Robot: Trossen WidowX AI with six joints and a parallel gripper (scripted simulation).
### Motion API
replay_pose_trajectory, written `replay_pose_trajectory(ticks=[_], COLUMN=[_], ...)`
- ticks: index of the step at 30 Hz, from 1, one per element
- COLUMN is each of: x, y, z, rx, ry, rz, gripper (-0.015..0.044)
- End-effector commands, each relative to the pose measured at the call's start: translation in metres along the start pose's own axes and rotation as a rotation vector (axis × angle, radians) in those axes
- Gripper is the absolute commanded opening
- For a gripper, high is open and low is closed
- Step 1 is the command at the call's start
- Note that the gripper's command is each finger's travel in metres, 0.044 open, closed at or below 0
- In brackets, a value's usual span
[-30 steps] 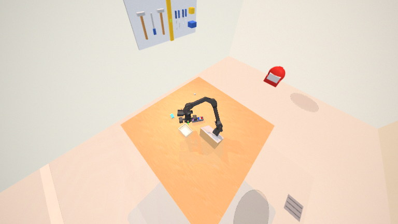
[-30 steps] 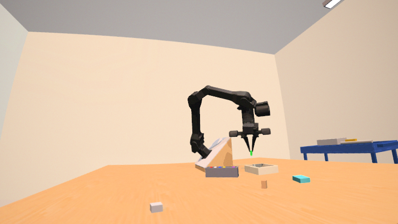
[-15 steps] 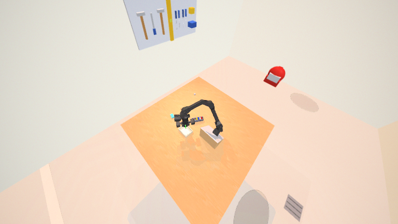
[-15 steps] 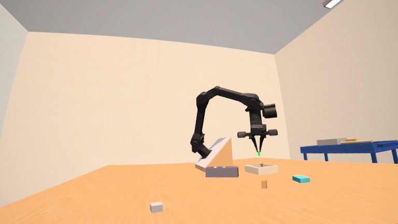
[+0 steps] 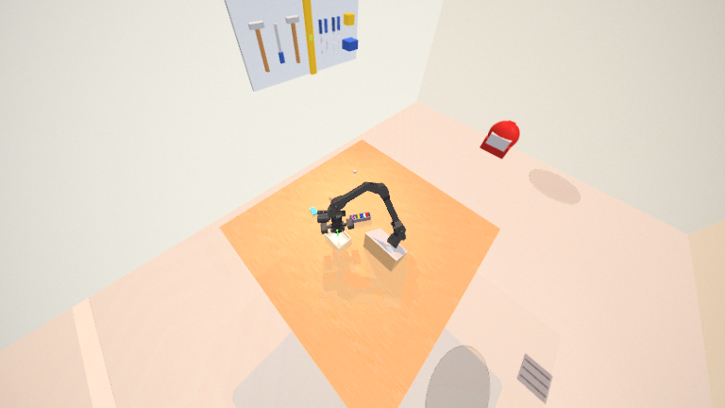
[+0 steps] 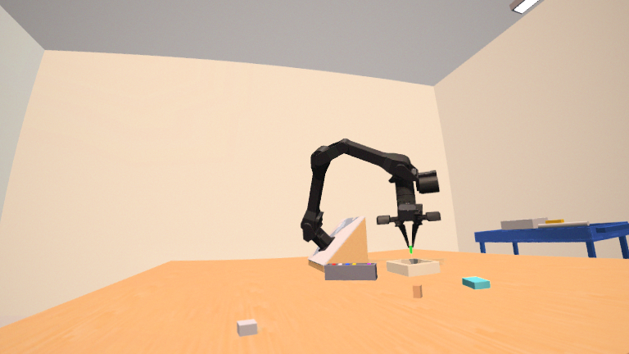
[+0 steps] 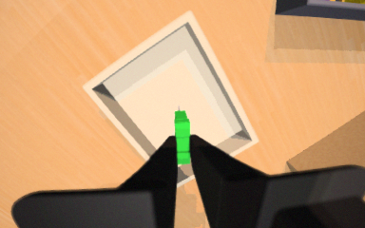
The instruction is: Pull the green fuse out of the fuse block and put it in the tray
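Observation:
My gripper (image 7: 182,141) (image 6: 410,244) (image 5: 337,230) is shut on the green fuse (image 7: 182,133) (image 6: 410,250), which hangs from the fingertips pointing down. It hovers directly above the inside of the cream tray (image 7: 147,66) (image 6: 423,267) (image 5: 343,244), a short way over its floor and clear of its walls. The grey fuse block (image 6: 350,271) (image 5: 360,219) with the other coloured fuses stands to the side of the tray; only its corner (image 7: 304,9) shows in the wrist view at the top right.
The arm's wedge-shaped base (image 6: 345,243) (image 5: 384,248) stands behind the block, its edge (image 7: 328,147) at the wrist view's right. A cyan block (image 6: 476,282), a small tan block (image 6: 417,291) and a white cube (image 6: 246,327) lie on the table. A blue table (image 6: 551,233) stands far right.

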State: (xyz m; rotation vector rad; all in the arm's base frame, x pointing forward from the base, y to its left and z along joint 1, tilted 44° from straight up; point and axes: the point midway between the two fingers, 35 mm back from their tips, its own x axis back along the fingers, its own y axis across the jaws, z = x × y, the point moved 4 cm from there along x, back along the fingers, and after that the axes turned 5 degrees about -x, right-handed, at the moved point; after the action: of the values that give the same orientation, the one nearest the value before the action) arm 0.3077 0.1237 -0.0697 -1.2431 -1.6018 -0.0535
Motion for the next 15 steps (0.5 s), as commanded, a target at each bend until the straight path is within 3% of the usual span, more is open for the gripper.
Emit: replay_pose_trajectory(ticks=[1,8,15], x=[-0.0071,-0.0158,-0.0124], y=[-0.0010,-0.0015,-0.0007], z=[0.0000,0.0000,-0.0001], rx=[0.005,0.005,0.000], ry=[-0.006,-0.006,0.000], rz=[0.002,0.003,0.002], gripper=[0.0000,0.0000,0.0184])
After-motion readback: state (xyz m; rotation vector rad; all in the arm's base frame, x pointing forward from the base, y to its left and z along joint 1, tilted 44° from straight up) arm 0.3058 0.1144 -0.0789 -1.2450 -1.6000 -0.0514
